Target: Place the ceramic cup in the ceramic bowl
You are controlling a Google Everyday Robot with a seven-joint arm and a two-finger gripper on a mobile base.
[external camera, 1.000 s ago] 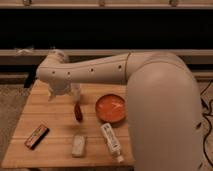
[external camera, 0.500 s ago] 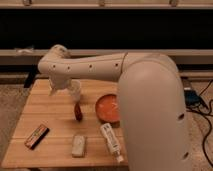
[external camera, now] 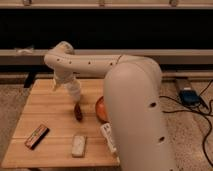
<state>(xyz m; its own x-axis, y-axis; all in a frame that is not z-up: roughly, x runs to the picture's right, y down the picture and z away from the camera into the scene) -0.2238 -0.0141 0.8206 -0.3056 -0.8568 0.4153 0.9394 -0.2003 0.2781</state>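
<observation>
Claw (external camera: 71, 86): hung over the bench (external camera: 45, 107), left of centre; open.
Ceramic cup (external camera: 75, 94): pale shape at the claw's tip, above the bench; not held.
Ceramic bowl (external camera: 100, 107): sat mid-frame, half hidden behind the arm.
Dark red item (external camera: 78, 113): lay just below the cup.
Lower left: dark bar (external camera: 36, 136), white block (external camera: 78, 145).
</observation>
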